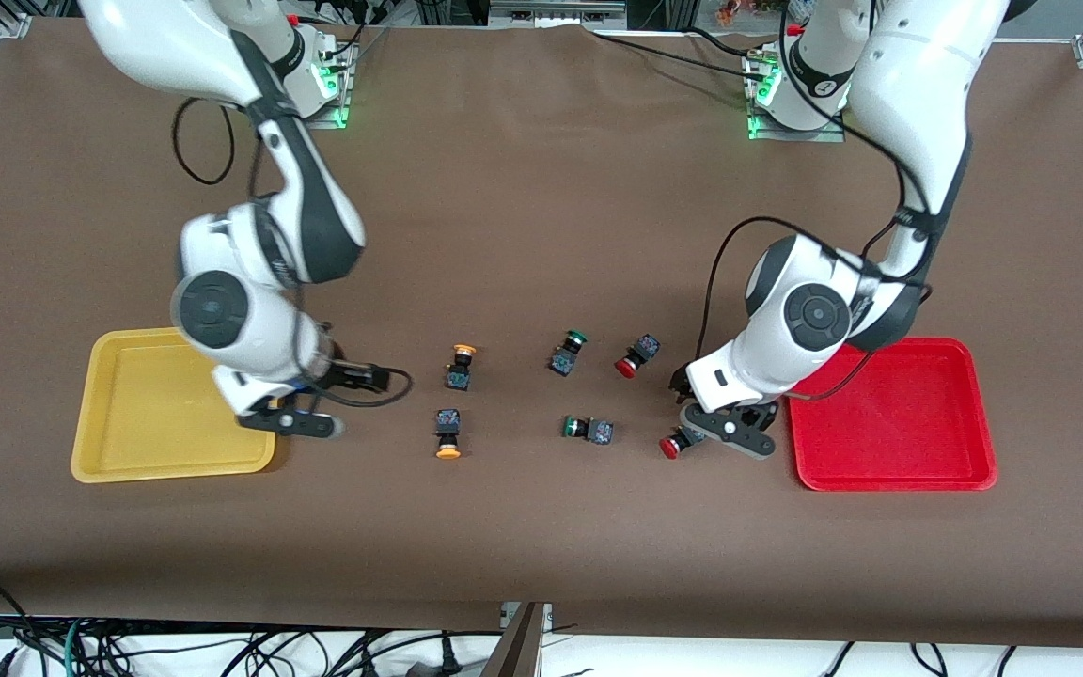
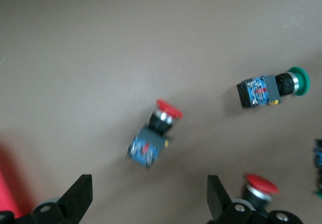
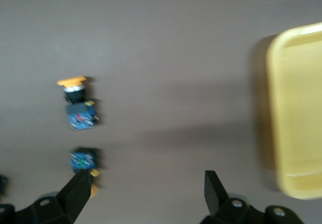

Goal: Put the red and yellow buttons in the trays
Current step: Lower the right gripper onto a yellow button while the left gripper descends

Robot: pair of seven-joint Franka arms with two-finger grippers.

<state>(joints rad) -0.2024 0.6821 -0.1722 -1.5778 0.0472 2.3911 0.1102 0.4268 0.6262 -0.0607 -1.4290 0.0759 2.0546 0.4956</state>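
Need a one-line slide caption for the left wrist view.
Open left end effector above the brown table, two red buttons and a green button below it.

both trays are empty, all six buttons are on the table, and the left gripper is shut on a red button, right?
Not quite. The left gripper is open and holds nothing; the left wrist view shows its fingers spread with bare table between them, one red button lying free. The rest holds: the front view shows the yellow tray and red tray empty, with all six buttons on the table.

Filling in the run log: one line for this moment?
left gripper: open, over red button | right gripper: open, beside yellow tray | red tray: empty
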